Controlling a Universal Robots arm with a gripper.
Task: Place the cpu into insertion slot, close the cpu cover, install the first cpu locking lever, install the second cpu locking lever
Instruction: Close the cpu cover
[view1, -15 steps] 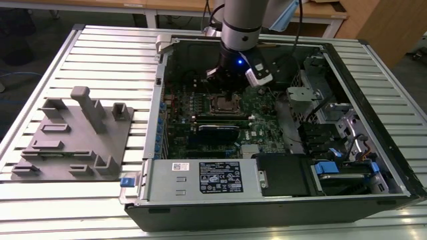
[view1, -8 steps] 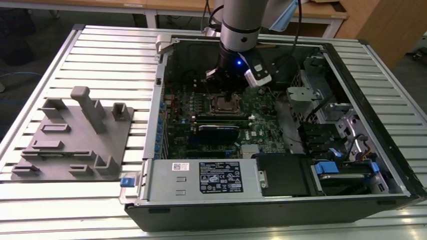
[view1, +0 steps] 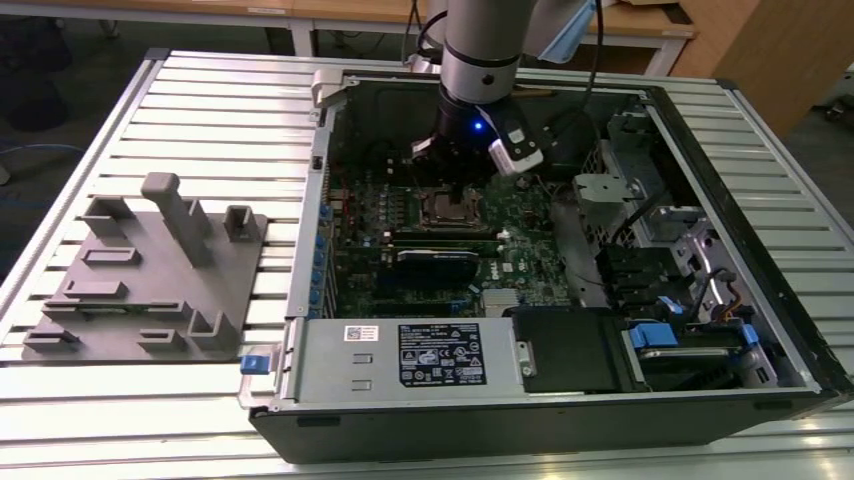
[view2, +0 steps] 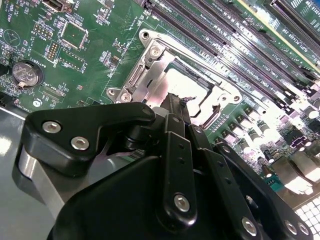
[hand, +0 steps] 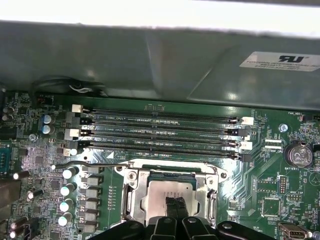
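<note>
Silver-grey cpu (hand: 157, 195): lies flat in the insertion slot (hand: 167, 174) on the green circuit board (hand: 260, 165)
Silver cpu cover (hand: 131, 192): frame down around the cpu
Black gripper (hand: 175, 207): fingertips pressed together over the cpu's middle; contact cannot be told
Black memory slots (hand: 160, 132): 4 long rows just beside the insertion slot
Open computer case (view1: 534, 430): holds the circuit board, on a slatted table (view1: 107, 420)
</note>
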